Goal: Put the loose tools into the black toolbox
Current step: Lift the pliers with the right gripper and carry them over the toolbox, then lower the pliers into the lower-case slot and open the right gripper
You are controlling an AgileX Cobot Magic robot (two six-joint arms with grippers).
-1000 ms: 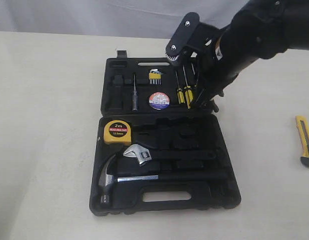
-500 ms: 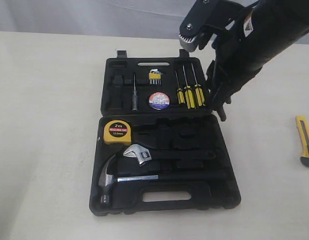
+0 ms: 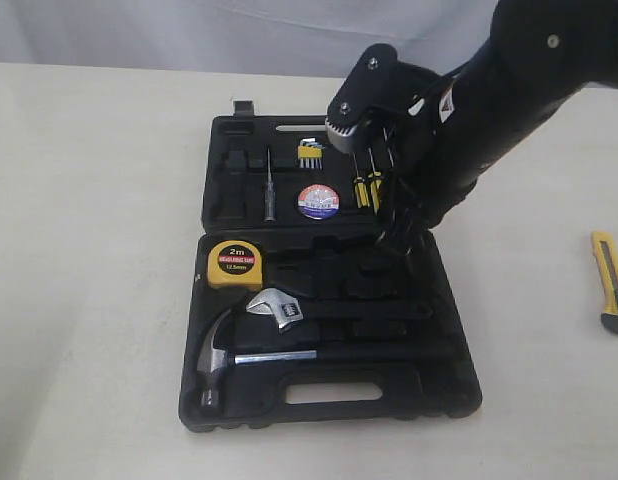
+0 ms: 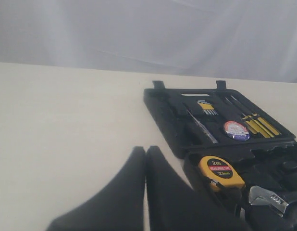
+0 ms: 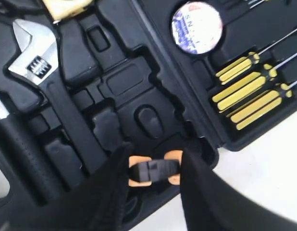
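R gripper (image 5: 154, 161) is clamping the orange-and-black pliers (image 5: 153, 171) by the handles. Its jaws are standing part-closed around them, with fingers (image 5: 112, 187) pressing on both sides. In the ext view it is hanging over the black toolbox (image 3: 451, 385), at approx 2 o'clock of the near half, just below the hinge line and close to the box's 3 o'clock edge. Can't tell whether the pliers are touching the moulded recesses under them.

L gripper (image 4: 145, 153) is hovering over bare table (image 3: 89, 250) near the box's outer edge, fingers pressed together w/ nothing between.

Inside the box:
- The yellow tape measure (image 3: 235, 263) is sitting at 10 o'clock of the near half.
- The wrench (image 3: 276, 307) and hammer (image 3: 229, 355) are lying below it, toward 7 o'clock.
- The tape roll (image 3: 318, 201) is resting mid far half.
- The hex keys (image 3: 309, 153) are sitting at 12 o'clock of the roll.
- The yellow-handled screwdrivers (image 5: 244, 91) are lying at 3 o'clock of the roll, partly hidden by the arm.

The utility knife (image 3: 611, 282) is lying loose on the table at 3 o'clock, well apart from the box and near the frame edge. Open table is running wide at 9 o'clock of the box, plus a clear strip btwn the box's 3 o'clock edge and the knife.
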